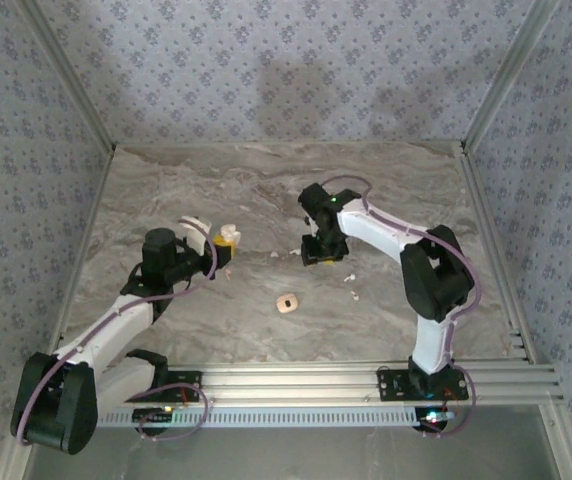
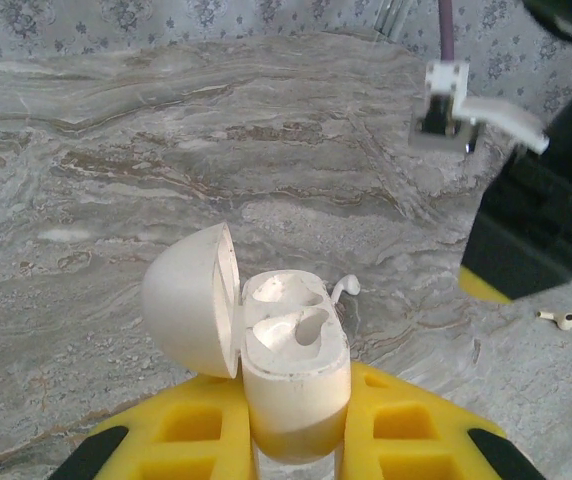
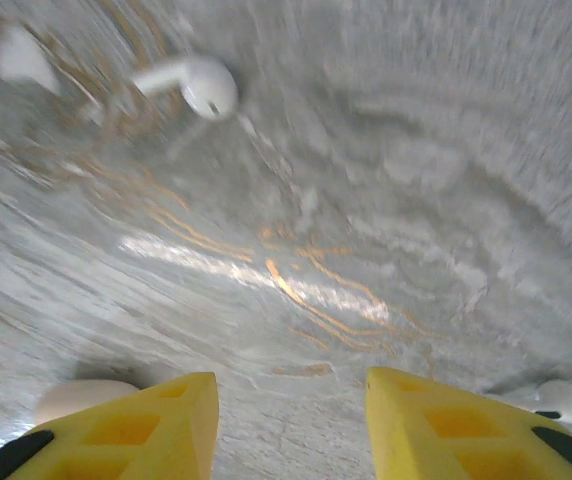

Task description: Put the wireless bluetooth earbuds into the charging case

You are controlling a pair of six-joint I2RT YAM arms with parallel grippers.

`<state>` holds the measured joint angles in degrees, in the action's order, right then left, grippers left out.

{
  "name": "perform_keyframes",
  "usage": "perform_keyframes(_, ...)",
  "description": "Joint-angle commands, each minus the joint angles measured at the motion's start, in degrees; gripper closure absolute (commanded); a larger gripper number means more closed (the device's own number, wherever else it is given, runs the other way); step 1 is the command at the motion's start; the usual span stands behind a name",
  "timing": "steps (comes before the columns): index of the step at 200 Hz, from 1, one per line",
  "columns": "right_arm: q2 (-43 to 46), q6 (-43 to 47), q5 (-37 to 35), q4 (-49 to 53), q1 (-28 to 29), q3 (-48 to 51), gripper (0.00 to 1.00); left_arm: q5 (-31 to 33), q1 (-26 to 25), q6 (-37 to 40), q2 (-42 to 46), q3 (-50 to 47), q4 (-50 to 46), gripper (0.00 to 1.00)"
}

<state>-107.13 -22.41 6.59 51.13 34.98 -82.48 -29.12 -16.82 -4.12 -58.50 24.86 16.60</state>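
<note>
Yellow pads (image 2: 191,440) of your left gripper (image 2: 294,435) were clamped on the charging case (image 2: 294,365), low in the left wrist frame. Its lid (image 2: 191,300) was swung open to the left and both wells faced up (they looked empty, though glare made that hard to swear to). Just behind the rim, a stemmed earbud (image 2: 346,287) lay on the marble table (image 2: 116,150); I could not tell whether it touched the case.

Your right gripper (image 3: 291,382) had its jaws apart with nothing between them, hovering over the marble. In its wrist frame an earbud (image 3: 201,88) sat at upper left, well off the line of the gap, and another earbud (image 3: 563,400) lay at the lower right edge. From above, a tan piece (image 1: 286,303) lay below and between the two grippers.

Here is what could have gone wrong for you:

- The right wrist frame was smeared, so a descent judged from it could have landed beside the earbud.
- One finger arriving first would have flicked so light a thing across the smooth marble.
- A pinch on the stem could have let the earbud pivot and meet the well crooked.
- Pressing it home off-centre could have twisted the case in the left pads or knocked the lid shut.
- The two grippers were near each other, so a hurried approach risked a bump.
</note>
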Motion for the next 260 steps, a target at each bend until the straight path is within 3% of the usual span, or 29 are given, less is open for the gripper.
perform_keyframes(1, -0.6, 0.1, -0.4, 2.5, -0.9, -2.7, 0.55, -1.2, 0.5, 0.9, 1.2, 2.0, 0.2, 0.82)
perform_keyframes(71, -10.9, -4.6, 4.8, 0.7, -2.2, -12.3, 0.56, -0.2, 0.5, 0.9, 1.9, 1.6, -0.3, 0.82)
perform_keyframes(127, -14.1, -11.1, 8.1, -3.3, -2.1, -12.2, 0.59, 0.3, 0.5, 1.2, 2.3, 1.6, -0.7, 0.82)
perform_keyframes(260, -20.5, -11.5, 9.5, -7.6, -2.4, -16.7, 0.62, 0.5, 0.5, 1.5, 2.3, 1.9, -0.7, 0.82)
